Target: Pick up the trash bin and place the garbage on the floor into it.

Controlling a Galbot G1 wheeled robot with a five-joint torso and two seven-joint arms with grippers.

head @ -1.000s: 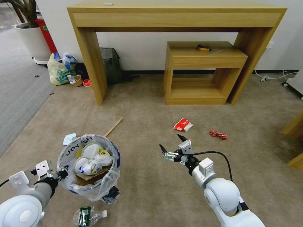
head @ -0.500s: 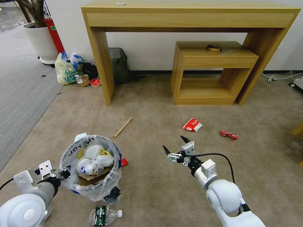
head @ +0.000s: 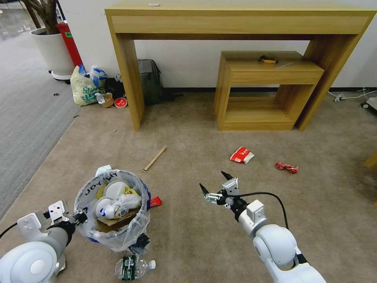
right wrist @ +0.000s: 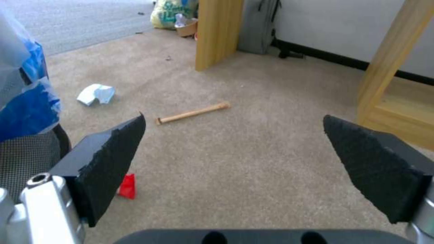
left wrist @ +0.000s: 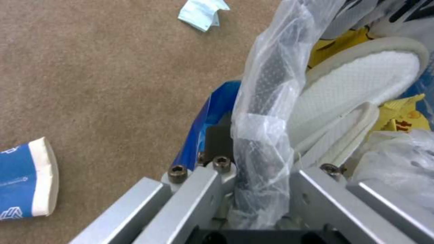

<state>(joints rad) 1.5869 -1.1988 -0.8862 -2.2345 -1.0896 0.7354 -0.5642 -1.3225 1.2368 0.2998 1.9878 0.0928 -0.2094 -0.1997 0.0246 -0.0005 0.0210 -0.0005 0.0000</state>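
Note:
My left gripper [head: 79,216] is shut on the rim of the trash bin [head: 129,232], holding it at the lower left; its jaws pinch the bag-covered rim [left wrist: 262,84]. White slippers [left wrist: 361,84] and cardboard lie inside. To the right, my right gripper [head: 212,181] hangs open and empty above the floor [head: 188,149], its fingertips [right wrist: 117,149] wide apart. Garbage on the carpet: a stick [head: 155,158], a red-white carton [head: 242,155], a red wrapper [head: 286,168], a small red scrap [head: 156,202] beside the bin, a bottle [head: 133,268], a tissue [left wrist: 202,12] and a paper cup [left wrist: 25,183].
A tall wooden table [head: 129,78] and a lower one [head: 271,70] stand against the wall ahead. A yellowish bag [head: 84,88], a grey backpack [head: 149,80], a plant pot [head: 53,49] and a red box [head: 70,39] sit at the far left, beside grey carpet [head: 27,118].
The whole picture has slid rightward, so the camera moved. The small red scrap beside the bin has come into sight. Both grippers keep their poses.

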